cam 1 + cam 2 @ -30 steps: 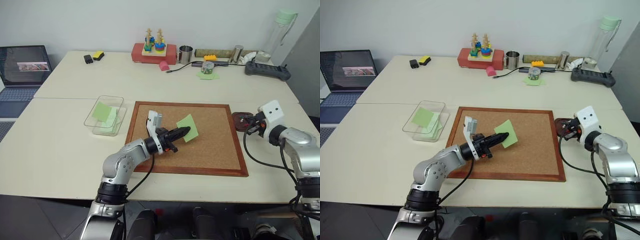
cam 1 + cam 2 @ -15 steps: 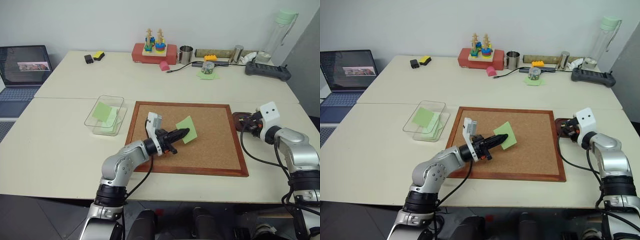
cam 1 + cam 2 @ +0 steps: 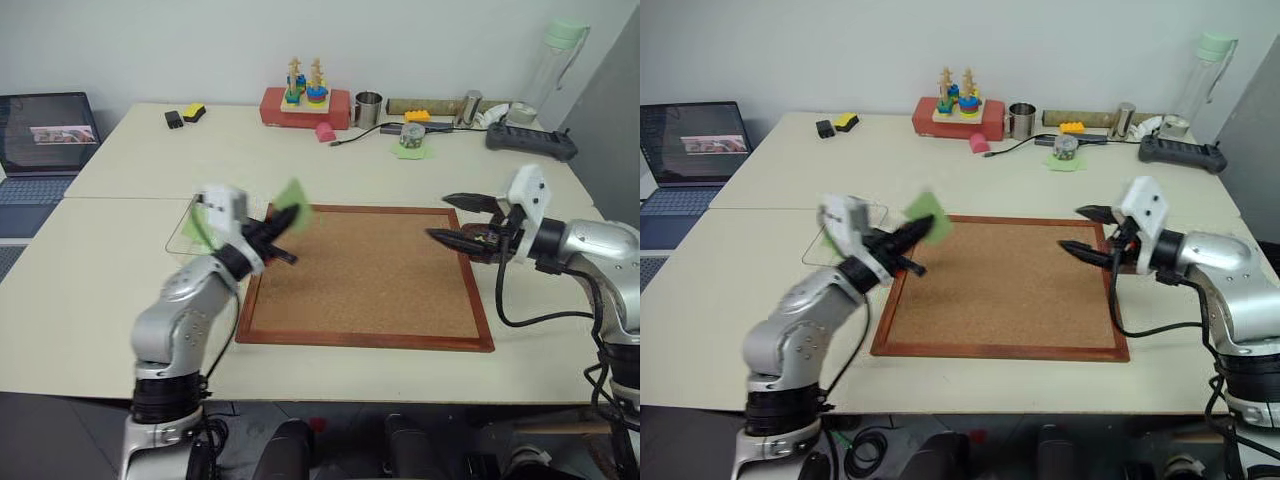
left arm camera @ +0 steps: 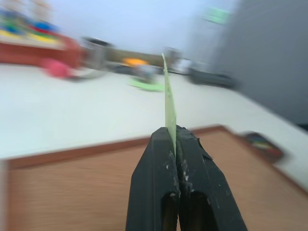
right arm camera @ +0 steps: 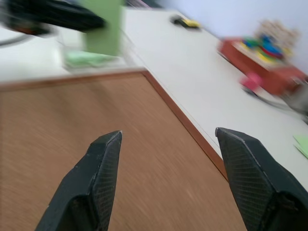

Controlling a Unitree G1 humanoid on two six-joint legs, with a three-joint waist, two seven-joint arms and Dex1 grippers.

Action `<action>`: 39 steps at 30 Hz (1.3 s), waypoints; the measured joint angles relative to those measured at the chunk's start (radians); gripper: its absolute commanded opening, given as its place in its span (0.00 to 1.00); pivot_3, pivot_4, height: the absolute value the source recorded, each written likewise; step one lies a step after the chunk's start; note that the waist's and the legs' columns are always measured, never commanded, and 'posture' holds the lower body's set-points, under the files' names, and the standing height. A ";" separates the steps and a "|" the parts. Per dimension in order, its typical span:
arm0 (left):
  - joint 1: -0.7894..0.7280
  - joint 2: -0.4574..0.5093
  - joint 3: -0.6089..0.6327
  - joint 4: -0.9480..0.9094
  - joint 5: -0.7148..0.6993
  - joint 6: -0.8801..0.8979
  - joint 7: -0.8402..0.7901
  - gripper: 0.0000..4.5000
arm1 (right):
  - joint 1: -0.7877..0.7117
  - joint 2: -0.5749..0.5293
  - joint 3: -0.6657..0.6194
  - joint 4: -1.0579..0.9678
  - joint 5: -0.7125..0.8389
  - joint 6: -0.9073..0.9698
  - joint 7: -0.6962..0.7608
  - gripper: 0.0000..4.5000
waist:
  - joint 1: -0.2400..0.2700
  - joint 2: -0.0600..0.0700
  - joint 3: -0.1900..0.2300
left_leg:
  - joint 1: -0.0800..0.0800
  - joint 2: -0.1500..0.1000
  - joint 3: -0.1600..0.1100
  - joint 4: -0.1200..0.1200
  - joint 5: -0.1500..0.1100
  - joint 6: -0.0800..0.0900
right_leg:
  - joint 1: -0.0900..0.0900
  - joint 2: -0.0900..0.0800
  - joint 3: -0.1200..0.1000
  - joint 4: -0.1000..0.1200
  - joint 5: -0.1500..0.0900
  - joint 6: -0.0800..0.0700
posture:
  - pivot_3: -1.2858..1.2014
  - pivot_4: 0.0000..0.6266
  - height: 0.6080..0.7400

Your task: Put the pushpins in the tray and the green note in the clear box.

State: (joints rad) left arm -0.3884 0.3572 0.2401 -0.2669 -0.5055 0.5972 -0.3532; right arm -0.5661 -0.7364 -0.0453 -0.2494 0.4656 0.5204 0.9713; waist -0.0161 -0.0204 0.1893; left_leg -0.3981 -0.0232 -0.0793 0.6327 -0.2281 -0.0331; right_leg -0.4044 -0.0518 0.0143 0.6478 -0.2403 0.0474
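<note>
The green note (image 3: 291, 195) is held pinched by one edge in the left claw (image 3: 284, 222), lifted clear of the corkboard (image 3: 370, 275) near its 10 o'clock corner, just beside the clear box (image 3: 192, 222), which lies at 9 o'clock of the claw and already holds green paper. In the left wrist view the sheet is seen edge-on, standing upright from the closed tips, long axis running out past them and up. The right claw (image 3: 470, 219) is spread wide and empty over the board's 3 o'clock edge, with the tray (image 3: 481, 241) partly hidden behind it. Judged risks: the thin sheet is gripped only at its margin, so it could slip, or cling to a finger on release; a tilted sheet could catch on the box rim and land on the desk (image 3: 100, 270). Pushpins can be made out in the tray.
</note>
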 measured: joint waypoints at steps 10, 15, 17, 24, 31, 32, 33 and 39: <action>0.000 0.099 0.043 0.111 0.179 -0.038 0.137 0.00 | -0.080 0.046 0.082 0.005 0.027 0.034 0.031 0.72 | 0.016 0.000 0.000 | -0.001 0.000 0.000 0.000 0.000 0.000 | 0.000 -0.002 0.000 -0.001 0.000 0.000 | 0.52 0.24 1.00; -0.028 0.094 0.041 0.185 0.213 -0.039 0.168 0.18 | -0.080 0.047 0.088 0.013 0.026 0.033 0.032 0.72 | 0.014 0.000 0.000 | -0.001 0.000 0.000 0.000 0.000 0.000 | -0.001 -0.001 -0.001 0.000 0.000 0.000 | 0.52 0.24 1.00; -0.037 0.094 0.041 0.195 0.216 -0.039 0.168 0.27 | -0.080 0.047 0.088 0.013 0.026 0.033 0.032 0.72 | 0.014 0.000 0.000 | -0.001 0.000 0.000 0.000 0.000 0.000 | -0.001 -0.001 -0.001 0.000 0.000 0.000 | 0.52 0.24 1.00; -0.037 0.094 0.041 0.193 0.214 -0.037 0.163 0.57 | -0.070 0.040 0.088 0.013 0.026 0.033 0.032 0.72 | 0.014 0.000 0.000 | -0.001 0.000 0.000 0.000 0.000 0.000 | -0.001 -0.001 -0.001 0.000 0.001 0.000 | 0.52 0.24 1.00; 0.064 0.335 0.042 0.032 0.147 0.034 -0.070 0.74 | 0.007 -0.051 0.052 0.010 0.025 0.033 0.044 0.72 | 0.010 0.000 0.000 | -0.001 0.000 0.001 -0.002 0.000 0.000 | -0.002 -0.002 0.000 -0.001 0.000 0.000 | 0.52 0.24 1.00; 0.128 0.428 0.053 0.005 0.130 0.045 -0.163 0.74 | 0.044 -0.101 0.029 0.014 0.022 0.033 0.061 0.72 | 0.008 0.000 0.000 | -0.001 0.000 0.001 -0.003 0.000 0.000 | -0.002 -0.002 0.001 -0.002 0.000 0.000 | 0.52 0.24 1.00; 0.148 0.451 0.059 0.000 0.128 0.046 -0.185 0.74 | 0.052 -0.113 0.023 0.016 0.020 0.034 0.065 0.72 | 0.007 0.000 0.000 | -0.001 0.001 0.002 -0.003 0.000 0.000 | -0.002 -0.002 0.001 -0.001 0.000 0.000 | 0.52 0.24 1.00; 0.461 0.686 0.245 0.002 0.104 -0.014 -0.556 0.74 | 0.213 -0.311 -0.085 0.081 -0.008 0.023 0.161 0.72 | 0.007 -0.001 0.001 | -0.001 0.003 0.002 -0.004 0.000 0.001 | -0.003 -0.002 -0.001 -0.002 -0.002 -0.004 | 0.52 0.24 1.00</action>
State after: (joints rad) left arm 0.0729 1.0435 0.4854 -0.2646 -0.4017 0.5836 -0.9088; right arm -0.3533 -1.0471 -0.1300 -0.1683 0.4577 0.5435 1.1326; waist -0.0095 -0.0210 0.1900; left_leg -0.3988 -0.0204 -0.0768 0.6291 -0.2285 -0.0325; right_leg -0.4071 -0.0535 0.0133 0.6460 -0.2428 0.0436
